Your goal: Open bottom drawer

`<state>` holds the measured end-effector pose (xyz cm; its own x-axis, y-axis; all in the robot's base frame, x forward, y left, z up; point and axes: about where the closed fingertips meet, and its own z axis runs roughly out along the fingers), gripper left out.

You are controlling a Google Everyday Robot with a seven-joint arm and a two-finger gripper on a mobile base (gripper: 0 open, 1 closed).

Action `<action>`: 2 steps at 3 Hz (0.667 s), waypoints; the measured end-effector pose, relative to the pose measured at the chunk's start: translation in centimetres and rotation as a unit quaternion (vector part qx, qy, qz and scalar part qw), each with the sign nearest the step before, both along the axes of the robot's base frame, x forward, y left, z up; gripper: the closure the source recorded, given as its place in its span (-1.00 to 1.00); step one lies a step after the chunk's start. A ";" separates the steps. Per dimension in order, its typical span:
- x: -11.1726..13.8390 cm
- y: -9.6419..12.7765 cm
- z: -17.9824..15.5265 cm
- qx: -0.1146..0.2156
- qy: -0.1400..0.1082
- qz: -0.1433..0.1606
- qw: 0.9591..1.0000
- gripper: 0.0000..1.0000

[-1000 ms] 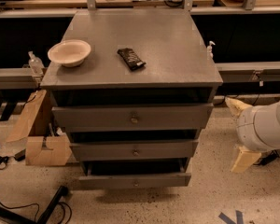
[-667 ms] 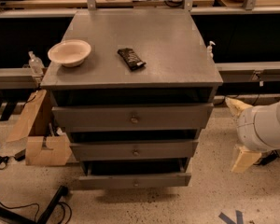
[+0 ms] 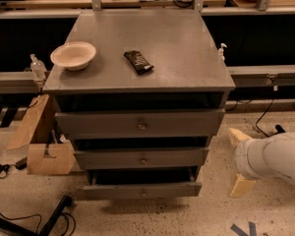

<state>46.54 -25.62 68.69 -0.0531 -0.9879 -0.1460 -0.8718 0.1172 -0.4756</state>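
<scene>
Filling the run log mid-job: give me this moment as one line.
bottom drawer: partly out | gripper: low, right of cabinet, fingers open, empty, off drawer | top: bowl, dark packet

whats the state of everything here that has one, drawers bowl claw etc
bottom drawer: pulled partly out
middle drawer: looks shut
top drawer: looks shut
bowl: upright, empty
dark packet: lying flat on the cabinet top
claw: open, empty, low beside the drawers, touching nothing
</scene>
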 end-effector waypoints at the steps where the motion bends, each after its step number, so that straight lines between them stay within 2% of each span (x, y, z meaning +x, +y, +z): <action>1: 1.0 -0.6 -7.1 0.020 0.004 0.004 1.000 -1.00; 2: 2.2 -0.5 -12.7 0.043 0.005 0.013 0.999 -1.00</action>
<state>48.79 -26.13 55.96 -0.0286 -0.9727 -0.2305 -0.8798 0.1339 -0.4561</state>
